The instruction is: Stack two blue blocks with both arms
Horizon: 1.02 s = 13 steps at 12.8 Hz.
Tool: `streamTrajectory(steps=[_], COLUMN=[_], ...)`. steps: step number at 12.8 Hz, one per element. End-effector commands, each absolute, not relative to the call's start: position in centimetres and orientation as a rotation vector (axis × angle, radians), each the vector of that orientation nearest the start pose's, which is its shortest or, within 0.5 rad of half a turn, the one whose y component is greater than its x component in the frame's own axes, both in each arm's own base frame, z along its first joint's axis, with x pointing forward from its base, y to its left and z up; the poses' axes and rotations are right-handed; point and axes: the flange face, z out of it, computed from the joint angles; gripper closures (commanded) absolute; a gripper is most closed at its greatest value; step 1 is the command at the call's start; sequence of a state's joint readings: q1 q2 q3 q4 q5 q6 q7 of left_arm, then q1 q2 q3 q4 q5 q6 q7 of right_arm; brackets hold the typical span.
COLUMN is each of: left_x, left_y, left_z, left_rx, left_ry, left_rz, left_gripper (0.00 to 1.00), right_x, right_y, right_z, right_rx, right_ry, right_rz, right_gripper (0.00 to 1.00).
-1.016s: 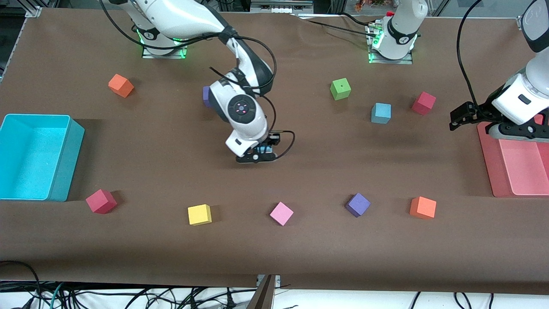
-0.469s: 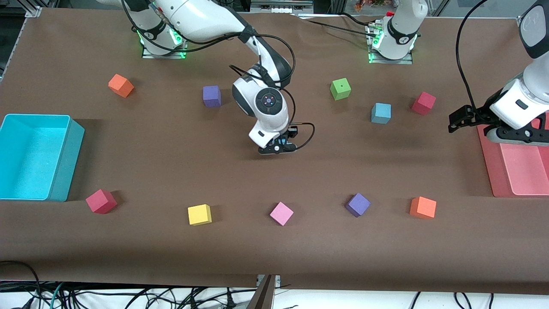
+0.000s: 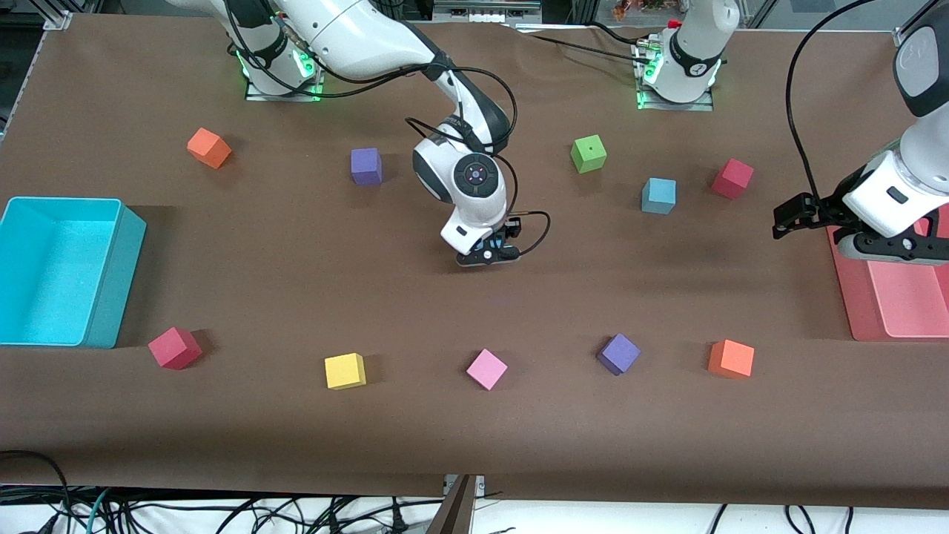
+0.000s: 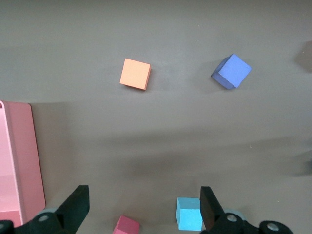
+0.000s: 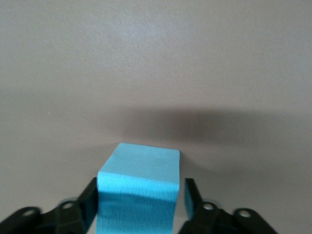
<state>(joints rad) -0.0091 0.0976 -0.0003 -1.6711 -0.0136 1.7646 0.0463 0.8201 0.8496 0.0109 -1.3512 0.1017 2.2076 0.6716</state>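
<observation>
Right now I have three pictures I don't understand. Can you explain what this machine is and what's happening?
These are two white robot arms at a brown table. The big picture looks down from across the table. The other two come from a camera on each arm's wrist. Coloured foam cubes lie scattered, with a cyan bin at the right arm's end and a pink tray at the left arm's end. The right gripper is low over the table's middle with one blue block in it; I cannot tell whether it grips. The left gripper waits open by the tray. The other blue block lies between a green cube and a red cube.
</observation>
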Motion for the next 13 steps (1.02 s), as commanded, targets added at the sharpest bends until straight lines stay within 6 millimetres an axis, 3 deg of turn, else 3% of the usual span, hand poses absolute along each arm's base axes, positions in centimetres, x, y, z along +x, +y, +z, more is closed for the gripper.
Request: streamTrajectory(steps=[1, 2, 3, 5, 6, 7, 9, 11, 13], left_x=[59.3, 59.0, 58.8, 57.7, 57.2, 56.6, 53.8, 49.6, 47.2], left_y=[-1.1, -1.8, -2.4, -4.9, -5.1, -4.8, -5.7, -7.9, -7.8], left_z=[53.4, 52.8, 51.9, 49.3, 48.0, 46.5, 44.0, 39.6, 35.4], left_rx=[-3.139, -3.137, -3.138, -3.139, -3.164, -3.174, -3.171, -3.151, -3.136], left_ry=[0.111, 0.118, 0.134, 0.204, 0.194, 0.178, 0.197, 0.222, 0.201], left_rz=[0.079, 0.125, 0.180, 0.283, 0.320, 0.341, 0.310, 0.294, 0.367], left_gripper=[0.00, 0.00, 0.00, 0.00, 0.00, 0.00, 0.00, 0.00, 0.00], right_x=[50.5, 50.9, 52.1, 55.5, 57.5, 58.6, 59.9, 61.5, 61.8], right_y=[54.8, 53.9, 52.5, 47.3, 44.0, 42.1, 39.7, 37.1, 36.2], right_z=[24.1, 25.1, 27.6, 31.3, 32.1, 33.0, 33.0, 32.1, 30.2], right_rx=[-3.076, -3.095, -3.083, -3.010, -2.962, -2.917, -2.801, -2.667, -2.533], right_ry=[-0.161, -0.216, -0.378, -0.756, -0.901, -1.006, -1.158, -1.276, -1.400], right_rz=[0.054, 0.076, 0.068, 0.094, 0.136, 0.133, 0.139, 0.124, 0.044], right_gripper=[0.00, 0.00, 0.00, 0.00, 0.00, 0.00, 0.00, 0.00, 0.00])
